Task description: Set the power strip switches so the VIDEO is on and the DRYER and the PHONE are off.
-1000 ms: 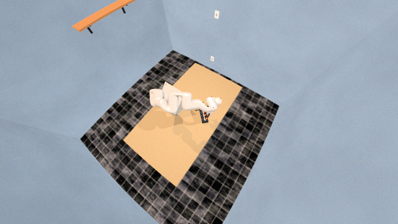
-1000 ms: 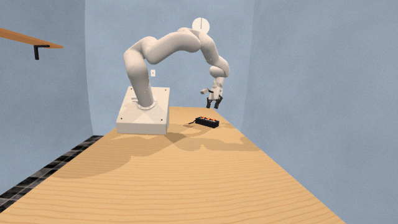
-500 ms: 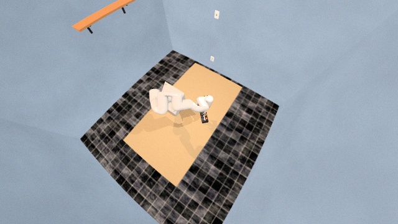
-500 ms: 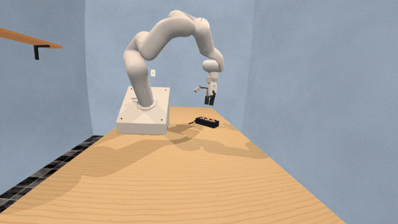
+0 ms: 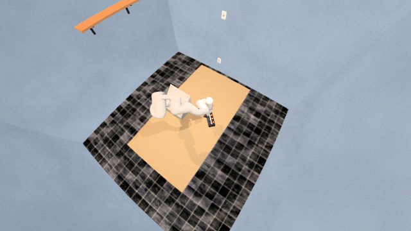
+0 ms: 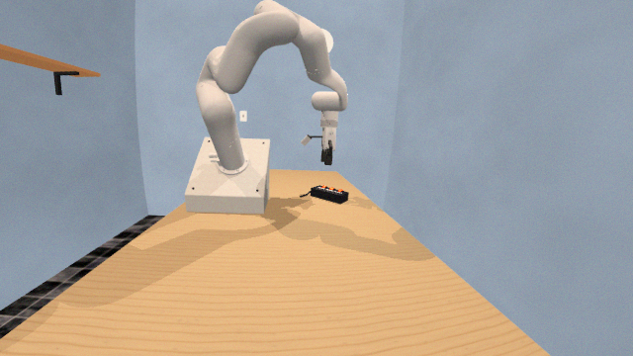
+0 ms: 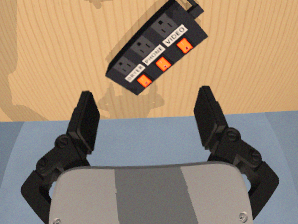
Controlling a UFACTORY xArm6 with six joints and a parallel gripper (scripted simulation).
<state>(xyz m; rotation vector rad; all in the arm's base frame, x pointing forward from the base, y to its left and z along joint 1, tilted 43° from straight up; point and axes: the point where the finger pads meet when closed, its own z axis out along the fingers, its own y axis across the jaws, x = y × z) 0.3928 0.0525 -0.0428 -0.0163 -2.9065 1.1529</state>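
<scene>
The black power strip (image 7: 156, 46) lies flat on the wooden table, right way up, tilted diagonally in the wrist view. It has three white labels and three orange switches (image 7: 164, 66); the end one is marked VIDEO. It also shows in the exterior view (image 6: 329, 194) and the top view (image 5: 210, 120). My gripper (image 7: 146, 99) is open and empty, well above the strip and apart from it; in the exterior view it (image 6: 326, 157) hangs over the strip. I cannot tell each switch's position.
The arm's white base box (image 6: 228, 177) stands to the left of the strip. The blue wall rises well away from the strip, beyond the table's edge.
</scene>
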